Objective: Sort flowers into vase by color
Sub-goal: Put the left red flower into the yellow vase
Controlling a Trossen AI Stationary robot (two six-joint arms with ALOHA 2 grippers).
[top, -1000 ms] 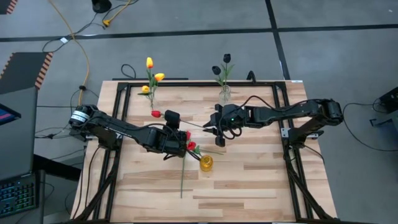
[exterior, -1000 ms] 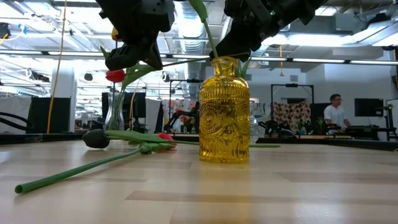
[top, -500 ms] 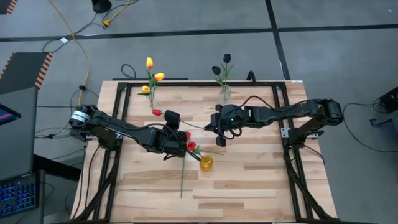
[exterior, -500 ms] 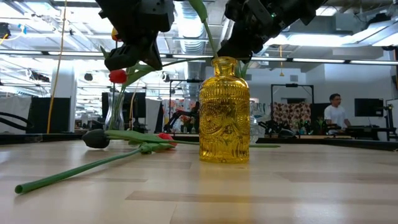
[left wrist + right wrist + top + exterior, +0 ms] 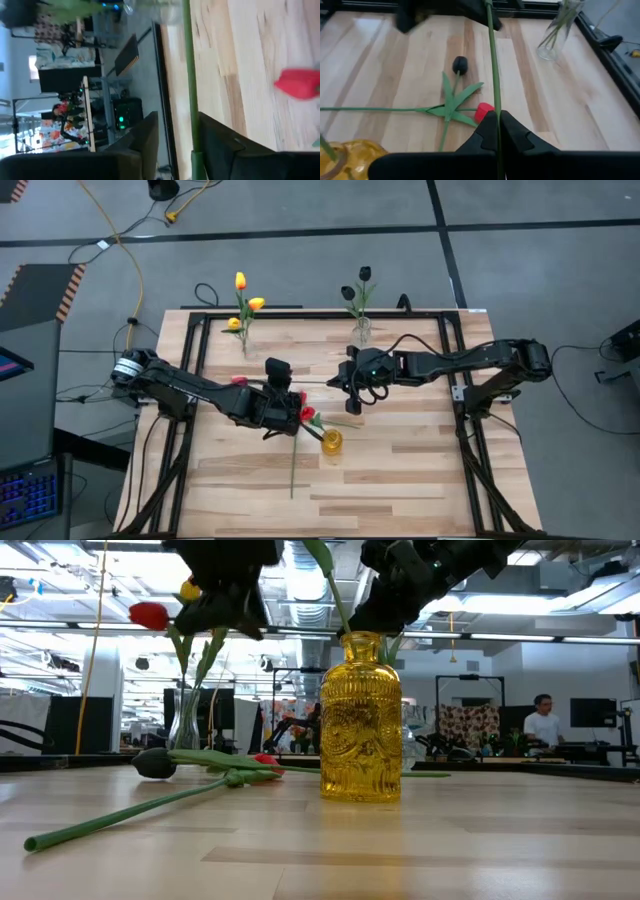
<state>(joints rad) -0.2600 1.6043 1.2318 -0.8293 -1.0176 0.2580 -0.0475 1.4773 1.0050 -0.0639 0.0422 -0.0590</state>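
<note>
A red tulip hangs level above the table's middle, its head (image 5: 238, 380) (image 5: 150, 615) toward the left and its green stem (image 5: 492, 60) running to my right gripper (image 5: 343, 383) (image 5: 495, 120), which is shut on it. My left gripper (image 5: 289, 389) (image 5: 175, 145) is open around the same stem (image 5: 189, 75). A yellow glass vase (image 5: 331, 442) (image 5: 360, 720) holds a red tulip (image 5: 308, 416). A black tulip (image 5: 460, 64) and a red tulip (image 5: 484, 111) lie flat on the table. My right gripper pinches the red tulip's stem near its cut end (image 5: 495, 111) between its two fingers. The fingers come slanting down from the table's right and lie along the stem. The tulip is lifted clear, about level. My left gripper: the stem passes beside one finger (image 5: 220, 145); whether it touches, I cannot tell.
A clear vase (image 5: 245, 345) with yellow tulips stands at the far left, another clear vase (image 5: 361, 330) with black tulips at the far middle. A loose stem (image 5: 293, 470) lies toward the near edge. A black frame (image 5: 190, 360) runs along the table's sides.
My right gripper has shut on the stem's end. The red tulip's head has swung up and toward the table's left and near edge, while the stem's end at my right gripper has stayed in place.
</note>
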